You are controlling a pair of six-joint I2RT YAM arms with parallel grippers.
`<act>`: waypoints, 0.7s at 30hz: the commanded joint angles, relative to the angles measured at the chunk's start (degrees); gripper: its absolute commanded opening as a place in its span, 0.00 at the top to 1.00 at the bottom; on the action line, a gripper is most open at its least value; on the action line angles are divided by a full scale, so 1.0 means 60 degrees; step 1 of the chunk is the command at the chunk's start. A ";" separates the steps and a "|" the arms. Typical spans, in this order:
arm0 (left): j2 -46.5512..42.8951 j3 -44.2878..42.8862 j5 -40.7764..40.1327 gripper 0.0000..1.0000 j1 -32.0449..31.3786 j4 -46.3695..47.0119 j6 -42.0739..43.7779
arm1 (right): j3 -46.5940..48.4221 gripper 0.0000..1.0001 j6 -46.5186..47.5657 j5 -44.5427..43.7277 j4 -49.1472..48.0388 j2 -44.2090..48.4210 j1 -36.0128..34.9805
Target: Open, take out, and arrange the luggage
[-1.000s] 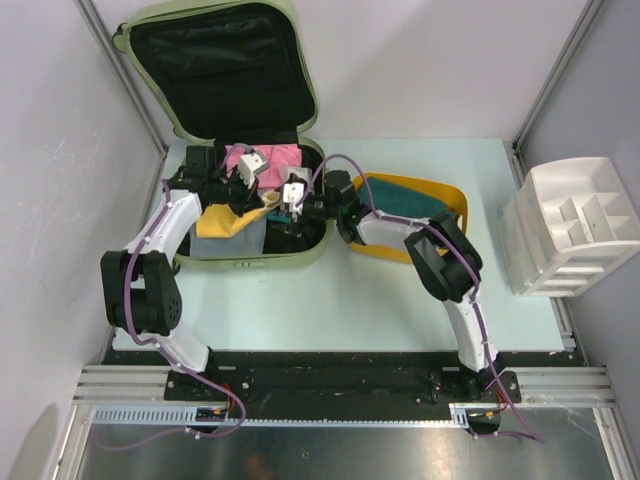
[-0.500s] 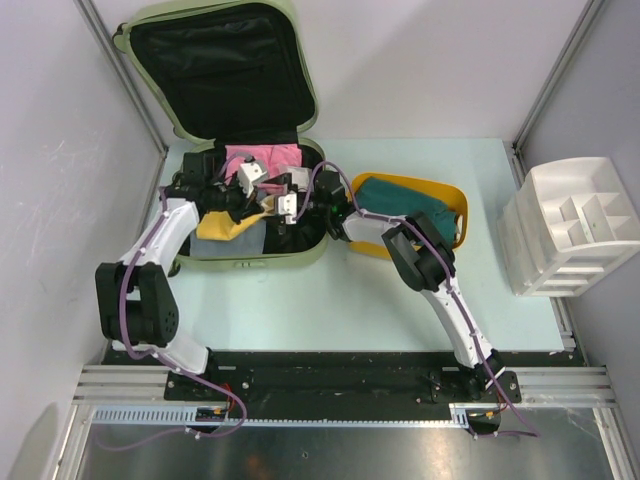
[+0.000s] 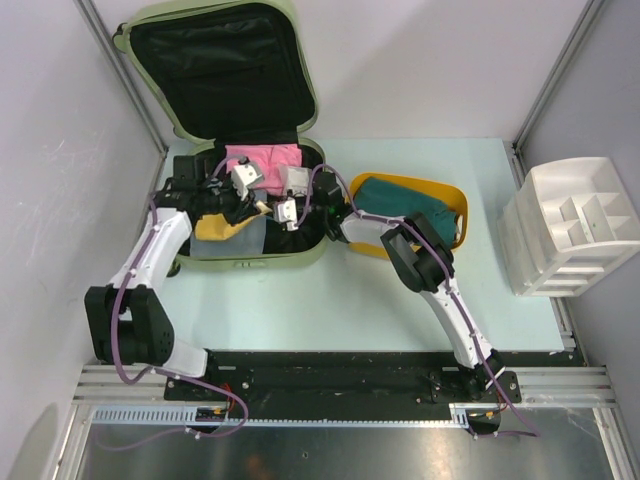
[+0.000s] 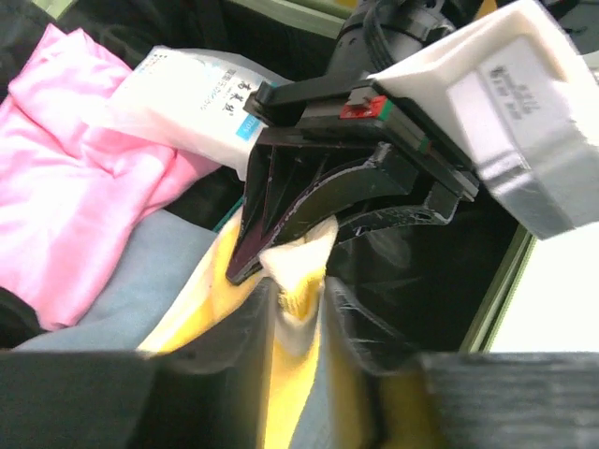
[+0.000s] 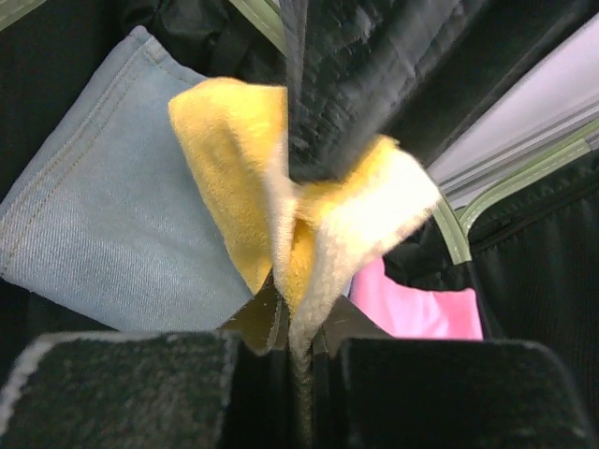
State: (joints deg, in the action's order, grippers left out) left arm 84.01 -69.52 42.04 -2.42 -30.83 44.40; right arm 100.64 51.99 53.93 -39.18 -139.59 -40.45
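Note:
The sage-green luggage (image 3: pixel 250 257) lies open at the back left, its black-lined lid (image 3: pixel 215 65) leaning on the wall. Inside are a yellow cloth (image 3: pixel 222 227), a pink garment (image 3: pixel 265 157), folded blue denim (image 5: pixel 103 206) and a white packet (image 4: pixel 187 98). Both grippers meet over the suitcase. My right gripper (image 5: pixel 298 323) is shut on a corner of the yellow cloth (image 5: pixel 225 131). In the overhead view the right gripper (image 3: pixel 280 208) sits just right of my left gripper (image 3: pixel 252 203). In its own view, the left gripper (image 4: pixel 298 299) stands open, the yellow cloth (image 4: pixel 292 276) lying loosely between its fingers.
A yellow tub (image 3: pixel 452 200) holding a teal cloth (image 3: pixel 400 198) stands just right of the suitcase. A white divided organizer (image 3: pixel 575 225) sits at the table's right edge. Walls and metal posts close in the left, back and right sides.
My right gripper has shut on the yellow cloth's corner. The left gripper's jaws, earlier shut on that cloth, have parted. The left elbow has swung outward.

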 commanded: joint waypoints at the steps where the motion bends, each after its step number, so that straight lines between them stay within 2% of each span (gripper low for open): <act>1: -0.0934 0.0028 0.0405 0.49 0.0313 -0.0033 0.0100 | 0.0145 1.00 -0.0854 -0.0402 -0.0574 0.0574 -0.0056; 3: -0.1269 -0.0088 0.0580 0.39 0.0373 -0.0047 -0.0264 | 0.0248 1.00 -0.1572 -0.0624 -0.0619 0.0706 -0.0027; 4: -0.1359 -0.0190 0.0639 0.34 0.0823 -0.0033 -0.0455 | 0.0292 1.00 -0.1792 -0.0885 -0.0590 0.0808 -0.0027; 6: -0.1447 -0.0673 0.0859 0.33 0.1133 -0.0004 -0.1126 | 0.0452 1.00 -0.2536 -0.1441 -0.0356 0.1188 -0.0085; 8: -0.1418 -0.1373 0.0932 0.24 0.1602 -0.0004 -0.1917 | 0.0570 1.00 -0.3138 -0.1838 0.0171 0.1655 -0.0114; 12: -0.1301 -0.2124 0.0816 0.23 0.1999 0.0128 -0.2712 | 0.0731 1.00 -0.4515 -0.2512 0.1166 0.2505 -0.0144; 15: -0.1213 -0.2213 0.0655 0.23 0.1999 0.0202 -0.2991 | 0.1009 1.00 -0.4942 -0.2922 0.2439 0.3048 -0.0158; 18: -0.1096 -0.2198 0.0347 0.23 0.1985 0.0318 -0.3254 | 0.1944 1.00 -0.5528 -0.3784 0.4297 0.3225 -0.0202; 20: -0.0950 -0.2343 -0.0077 0.23 0.1999 0.0363 -0.3633 | 0.3217 1.00 -0.5894 -0.4182 0.6419 0.3211 -0.0188; 21: -0.0833 -0.2403 -0.0194 0.23 0.1999 0.0363 -0.3708 | 0.3628 1.00 -0.5896 -0.4532 0.8008 0.3182 -0.0202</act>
State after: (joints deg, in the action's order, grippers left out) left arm 77.84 -81.45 43.68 9.61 -29.45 27.70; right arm 112.09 22.61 35.03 -15.64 -124.09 -41.19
